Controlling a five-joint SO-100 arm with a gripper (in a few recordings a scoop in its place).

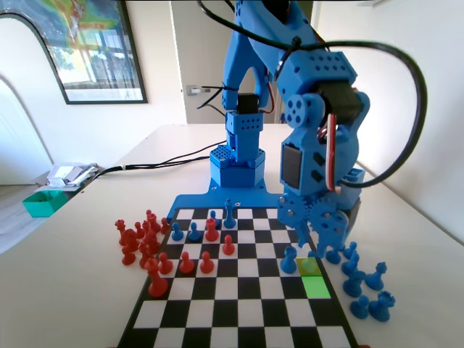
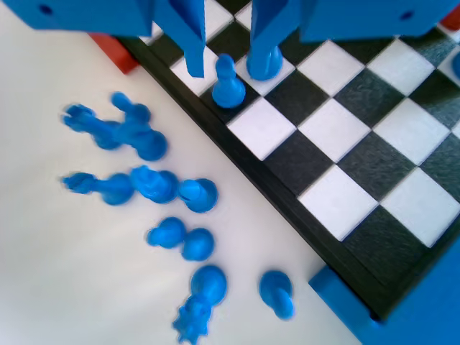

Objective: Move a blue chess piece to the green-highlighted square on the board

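Blue pawn between parted tool jaws, not yet gripped.

Standing on a black square near the board edge, at 11 o'clock from the green square in the fixed view. Likely light, stiff, slick plastic; easily tipped. Best pinched at the narrow neck under the round head, jaws square. Loose blue pieces crowded on the desk at 4 o'clock.
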